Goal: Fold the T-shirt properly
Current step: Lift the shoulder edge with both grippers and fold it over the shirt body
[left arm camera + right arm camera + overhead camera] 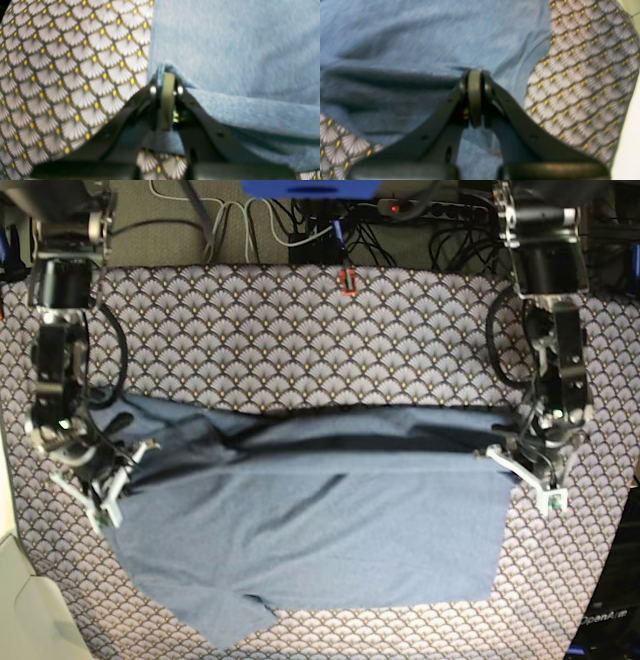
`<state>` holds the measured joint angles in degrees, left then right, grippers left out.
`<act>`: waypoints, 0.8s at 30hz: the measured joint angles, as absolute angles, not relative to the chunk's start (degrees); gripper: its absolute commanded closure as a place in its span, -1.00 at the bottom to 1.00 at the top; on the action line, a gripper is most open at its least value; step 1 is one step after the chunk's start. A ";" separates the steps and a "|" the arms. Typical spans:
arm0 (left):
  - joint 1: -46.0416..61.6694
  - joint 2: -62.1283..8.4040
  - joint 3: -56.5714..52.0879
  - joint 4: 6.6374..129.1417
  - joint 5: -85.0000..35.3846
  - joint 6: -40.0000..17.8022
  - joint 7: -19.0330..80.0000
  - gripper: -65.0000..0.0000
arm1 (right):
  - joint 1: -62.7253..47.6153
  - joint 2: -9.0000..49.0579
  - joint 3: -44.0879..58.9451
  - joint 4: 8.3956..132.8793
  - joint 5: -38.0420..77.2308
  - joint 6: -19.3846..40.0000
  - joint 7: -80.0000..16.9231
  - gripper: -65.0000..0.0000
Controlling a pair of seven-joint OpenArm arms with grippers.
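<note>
T-shirt (320,530): slate-blue heathered knit, lay spread across the middle of the tablecloth, a folded-over band running along its far edge from one gripper to the other; a short sleeve stuck out at the near corner on the base view's left.
Tablecloth (300,340): covered the whole table, printed with grey-white fan scallops, dark outlines and a yellow dot in each; flat under the shirt.
Left gripper (167,75): jaws pressed together, pinching the shirt's edge; blue cloth bunched right around the tips and draped away to the camera's right.
Right gripper (475,72): jaws pressed together at a crease in the fabric, pinching the shirt's edge; folds of blue cloth lay to the camera's left.
Gripper fingers (437,125): dark, matte, angled struts meeting at a narrow olive-grey pad.
Cables (300,220): tangled black and white cords lay beyond the far table edge.
Containers: none in view.
</note>
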<state>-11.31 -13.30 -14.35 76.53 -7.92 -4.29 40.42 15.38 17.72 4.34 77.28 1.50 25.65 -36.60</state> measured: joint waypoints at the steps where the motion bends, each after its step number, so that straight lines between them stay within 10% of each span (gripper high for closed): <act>1: -12.10 -13.34 -14.35 75.66 -7.27 -4.34 39.94 0.98 | 16.34 17.06 3.92 76.20 -0.36 25.74 -35.59 1.00; 24: -22.48 -13.32 -5.89 59.07 -1.28 -3.86 23.77 0.98 | 29.80 15.09 -1.04 58.59 -9.02 25.89 -27.62 1.00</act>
